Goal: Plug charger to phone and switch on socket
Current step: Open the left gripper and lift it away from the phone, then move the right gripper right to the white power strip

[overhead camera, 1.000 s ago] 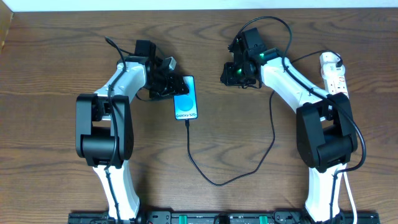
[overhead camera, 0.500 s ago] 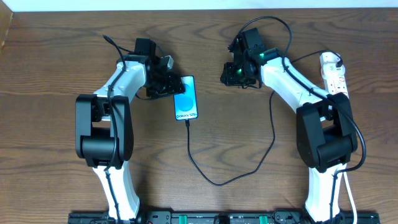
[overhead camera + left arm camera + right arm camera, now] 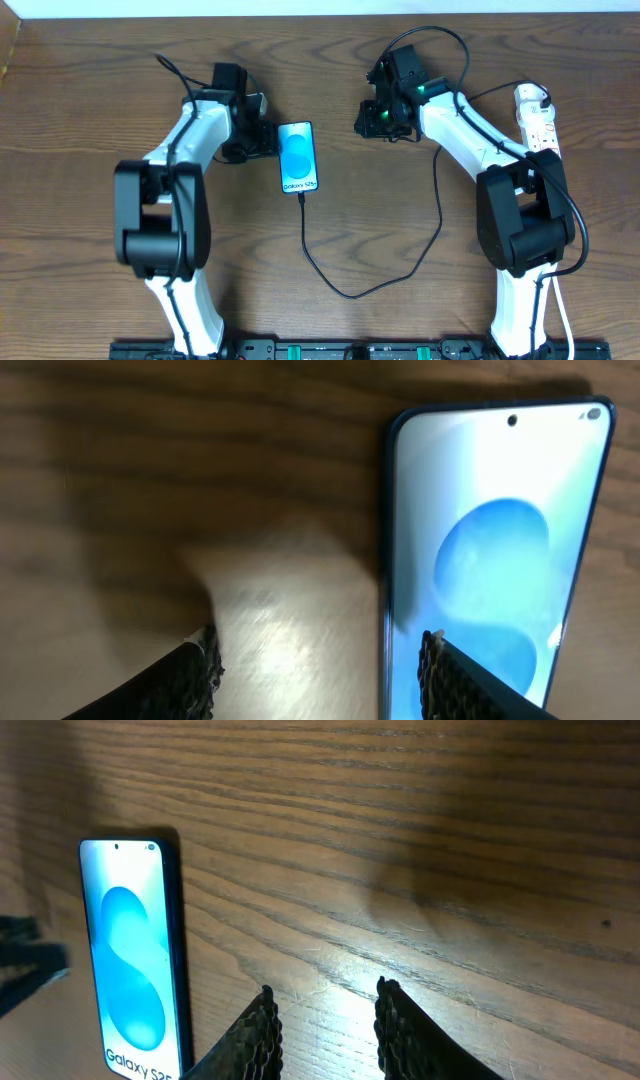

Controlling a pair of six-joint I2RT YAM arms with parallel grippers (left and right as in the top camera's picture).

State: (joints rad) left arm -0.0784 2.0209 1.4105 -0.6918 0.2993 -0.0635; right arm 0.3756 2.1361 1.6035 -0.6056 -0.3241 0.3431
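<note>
While the left arm (image 3: 195, 135) bends beside the glossy phone (image 3: 298, 157), the left gripper (image 3: 320, 660) gapes empty; the right gripper (image 3: 325, 1020) hangs half-open, empty, over the grained table (image 3: 450, 840).

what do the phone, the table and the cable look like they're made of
Phone: likely glass front, glossy, smooth lit blue screen inside a dark rim.
Table: wood or wood-look laminate, brown with running grain lines and a soft sheen.
Cable: probably rubber or plastic sheath, matt black, lying in loose curves.
</note>
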